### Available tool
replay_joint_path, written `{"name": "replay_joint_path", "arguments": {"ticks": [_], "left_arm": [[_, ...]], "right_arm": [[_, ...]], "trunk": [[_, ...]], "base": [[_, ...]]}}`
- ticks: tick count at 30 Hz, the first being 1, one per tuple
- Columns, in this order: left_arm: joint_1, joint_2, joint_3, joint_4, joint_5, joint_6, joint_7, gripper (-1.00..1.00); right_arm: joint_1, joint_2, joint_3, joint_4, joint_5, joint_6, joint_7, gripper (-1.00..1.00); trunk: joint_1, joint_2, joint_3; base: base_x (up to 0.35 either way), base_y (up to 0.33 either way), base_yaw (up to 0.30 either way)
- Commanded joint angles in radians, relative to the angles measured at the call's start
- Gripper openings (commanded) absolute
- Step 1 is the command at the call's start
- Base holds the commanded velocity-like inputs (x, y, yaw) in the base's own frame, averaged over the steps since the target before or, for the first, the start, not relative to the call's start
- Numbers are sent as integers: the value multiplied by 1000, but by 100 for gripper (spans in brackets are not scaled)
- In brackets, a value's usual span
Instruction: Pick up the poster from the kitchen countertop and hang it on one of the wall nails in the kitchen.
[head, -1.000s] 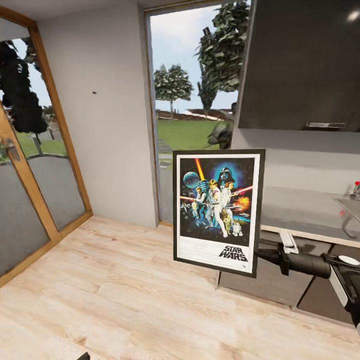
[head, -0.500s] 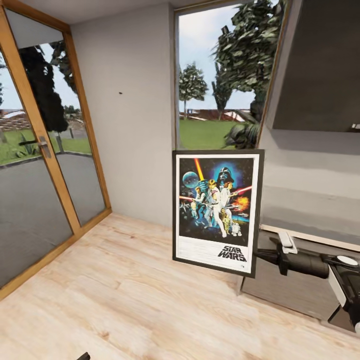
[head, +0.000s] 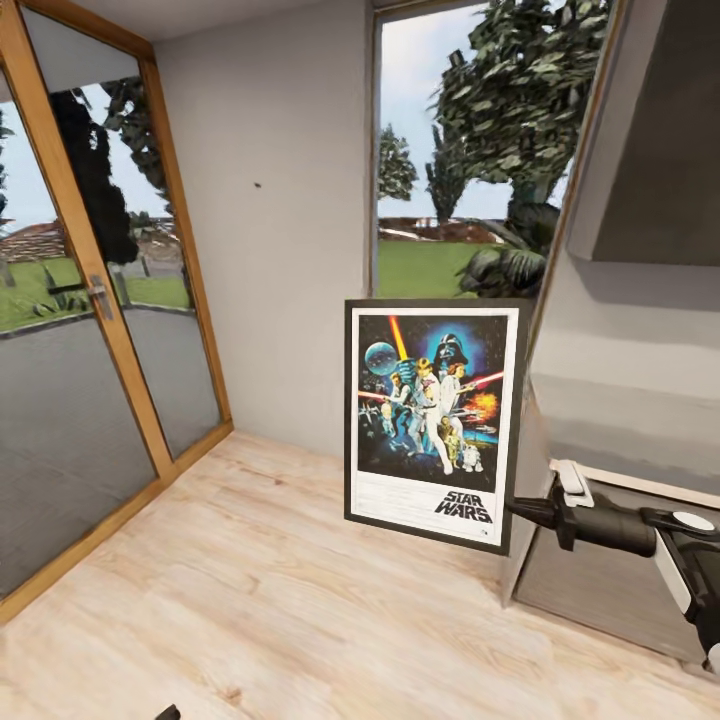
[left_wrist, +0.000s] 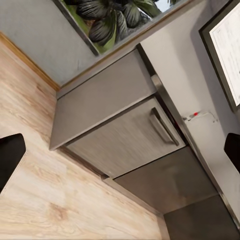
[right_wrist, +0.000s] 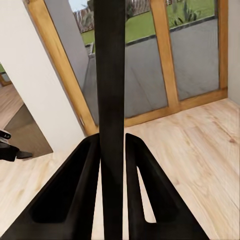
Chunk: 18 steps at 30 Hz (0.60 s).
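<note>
My right claw pinches one poster by its frame edge, upright above the wood floor. One nail dots the grey wall. My left claw's two fingertips sit spread wide.

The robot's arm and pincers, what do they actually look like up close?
In the head view the right arm is a matte black cylinder tapering to a pointed tip, with a small white clip-like block on top, a round white cap, and a white and black segment behind. The right gripper has two black wedge-shaped fingers with hollow cut-outs. No cables show.
</note>
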<state>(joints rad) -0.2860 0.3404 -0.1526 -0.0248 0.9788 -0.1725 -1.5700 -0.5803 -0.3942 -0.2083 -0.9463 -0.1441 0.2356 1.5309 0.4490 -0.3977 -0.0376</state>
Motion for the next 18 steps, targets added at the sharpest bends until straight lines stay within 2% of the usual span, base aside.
{"name": "replay_joint_path", "arguments": {"ticks": [1, 18], "left_arm": [[-1, 0, -8, 0, 9, -10, -1, 100], [-1, 2, -8, 0, 9, -8, -1, 100]], "right_arm": [[-1, 0, 0, 0, -2, 14, 6, -100], [-1, 0, 0, 0, -2, 14, 6, -100]], "trunk": [[1, -2, -2], [1, -2, -2]], "base": [[184, 309, 0], [184, 310, 0]]}}
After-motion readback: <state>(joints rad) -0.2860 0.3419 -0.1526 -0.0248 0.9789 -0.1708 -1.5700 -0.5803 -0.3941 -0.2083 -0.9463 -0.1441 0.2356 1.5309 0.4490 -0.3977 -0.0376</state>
